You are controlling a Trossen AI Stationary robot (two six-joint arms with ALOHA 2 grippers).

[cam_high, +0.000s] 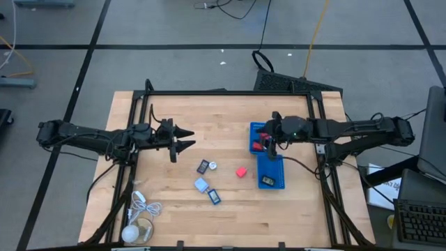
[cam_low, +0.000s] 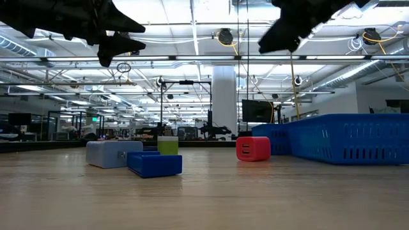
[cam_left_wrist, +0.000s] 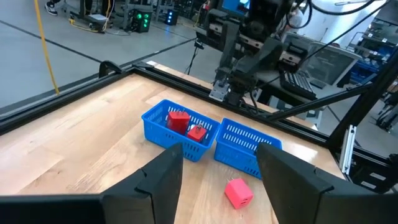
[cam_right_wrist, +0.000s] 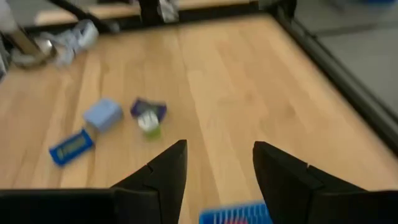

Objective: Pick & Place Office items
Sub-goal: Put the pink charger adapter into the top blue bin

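Two blue trays stand side by side right of centre. The far tray (cam_high: 255, 130) holds two red items (cam_left_wrist: 186, 124). The near tray (cam_high: 273, 167) holds a black item (cam_high: 269, 181). On the bare wood lie a red block (cam_high: 241, 171), a black piece (cam_high: 203, 166), a pale grey-blue block (cam_high: 201, 185) and a blue piece (cam_high: 214, 196). My right gripper (cam_high: 267, 145) hangs open over the far tray with nothing between its fingers (cam_right_wrist: 165, 171). My left gripper (cam_high: 185, 139) waits open above the table's left half, pointing at the trays.
A coiled white cable (cam_high: 145, 208) and a round white object (cam_high: 132, 233) lie at the near left corner. A black frame rail (cam_high: 230, 93) runs along the table's far edge. Bare wood lies between my left gripper and the trays.
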